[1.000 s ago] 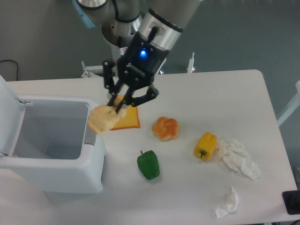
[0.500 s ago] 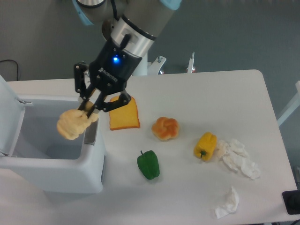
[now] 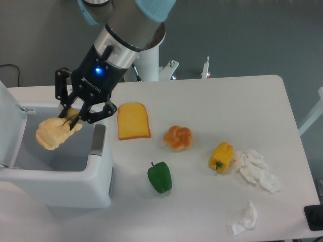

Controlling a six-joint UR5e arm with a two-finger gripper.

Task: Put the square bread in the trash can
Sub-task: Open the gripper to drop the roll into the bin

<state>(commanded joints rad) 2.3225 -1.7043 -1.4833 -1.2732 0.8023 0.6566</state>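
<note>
The gripper [image 3: 69, 117], clamped on a pale bread piece [image 3: 52, 134], hangs above the open trash can [image 3: 65, 176]; the square bread [image 3: 133, 121] lies on the table [image 3: 227, 101].

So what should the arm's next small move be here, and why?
Probably open the gripper: it holds the pale lumpy bread piece over the open trash can. The square bread lies untouched on the table, so the arm should free itself and go for it.

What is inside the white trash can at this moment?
The trash can stands open. The hand holds a pale bread piece above its opening. The visible inner wall and floor look bare; the part beneath the bread is hidden. The square bread lies on the table.
</note>
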